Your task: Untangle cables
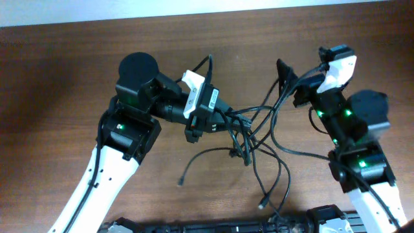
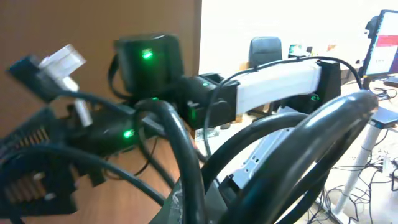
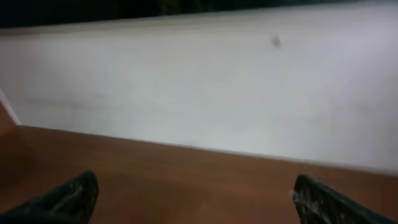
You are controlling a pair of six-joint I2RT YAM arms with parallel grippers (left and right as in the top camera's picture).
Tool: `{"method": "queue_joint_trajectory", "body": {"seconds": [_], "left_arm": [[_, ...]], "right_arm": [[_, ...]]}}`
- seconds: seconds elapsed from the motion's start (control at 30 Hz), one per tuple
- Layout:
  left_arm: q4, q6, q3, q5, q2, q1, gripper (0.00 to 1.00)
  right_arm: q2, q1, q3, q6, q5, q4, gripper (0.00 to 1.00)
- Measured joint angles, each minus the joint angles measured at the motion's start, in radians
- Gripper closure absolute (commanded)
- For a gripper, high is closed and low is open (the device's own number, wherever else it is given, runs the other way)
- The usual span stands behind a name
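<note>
The cables (image 1: 259,139) hang in the air between the arms, one bunch pinched by the left end effector (image 1: 223,116). The right end effector (image 1: 291,83) gapes wide and empty. A one-sided pull could cinch the knot tighter.

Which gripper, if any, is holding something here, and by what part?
The left gripper appears to grip the cables at the tangled bunch's left edge. The right gripper is open, holding nothing.

Two arms (image 1: 110,175) carry two end effectors, the left end effector (image 1: 228,120) and the right end effector (image 1: 289,79); one surface (image 1: 65,71); one tangle of cables (image 1: 255,139), strands uncountable; two loose plug ends (image 1: 181,183)
</note>
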Motion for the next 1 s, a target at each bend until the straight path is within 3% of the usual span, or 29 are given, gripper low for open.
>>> {"method": "queue_joint_trajectory", "body": {"seconds": [0.23,0.53,1.0], "left_arm": [[0.0,0.0,0.0,0.023,0.003,0.027,1.0],[0.0,0.0,0.0,0.041,0.003,0.264,1.0],[0.0,0.0,0.0,0.033,0.003,0.45,1.0]], "right_arm": [[0.108,0.0,0.001,0.063,0.09,-0.195,0.01],[0.108,-0.05,0.002,0.067,0.167,-0.311,0.01],[0.108,-0.127,0.003,0.074,0.171,-0.376,0.01]]}}
